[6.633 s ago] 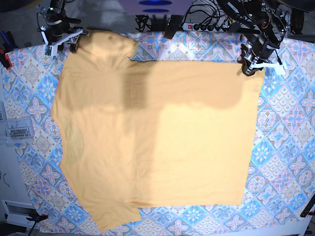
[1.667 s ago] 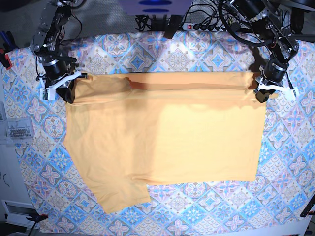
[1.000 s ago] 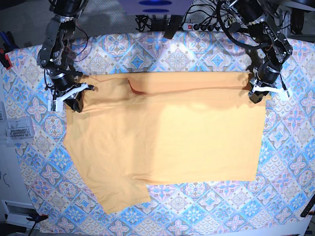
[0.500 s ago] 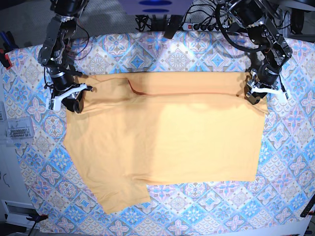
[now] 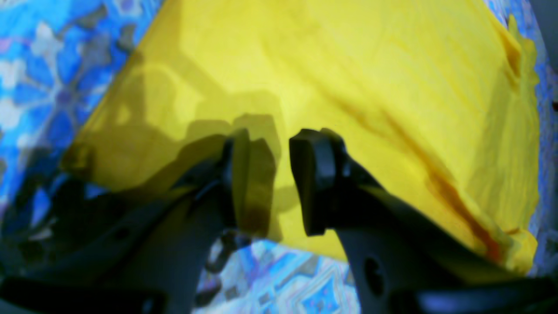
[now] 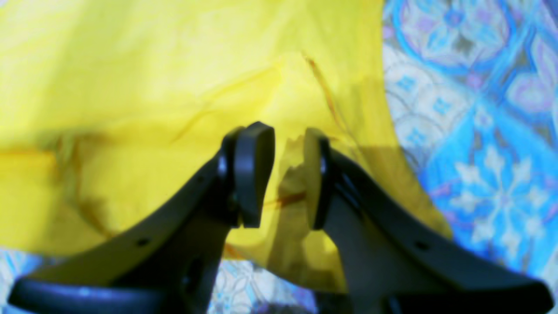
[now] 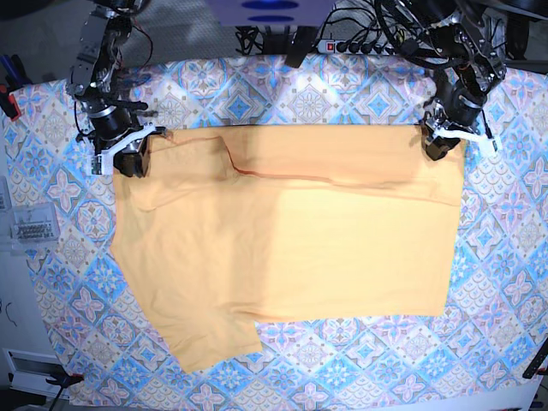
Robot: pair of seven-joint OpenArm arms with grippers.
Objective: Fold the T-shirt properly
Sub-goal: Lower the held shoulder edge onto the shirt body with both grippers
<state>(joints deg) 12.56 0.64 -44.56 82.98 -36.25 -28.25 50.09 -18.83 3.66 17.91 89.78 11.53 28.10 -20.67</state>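
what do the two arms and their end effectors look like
Both arms are black, jointed, with loose black cables along them. Each ends in a white bracket carrying the end effector: the left and the right both have two dark, curved fingers with flat, rounded pads.

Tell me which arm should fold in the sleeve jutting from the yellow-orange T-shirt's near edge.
Right, probably. The right gripper stands open at the soft yellow-orange T-shirt's far corner on the same side as the jutting sleeve; the left gripper, also open, sits at the opposite corner.
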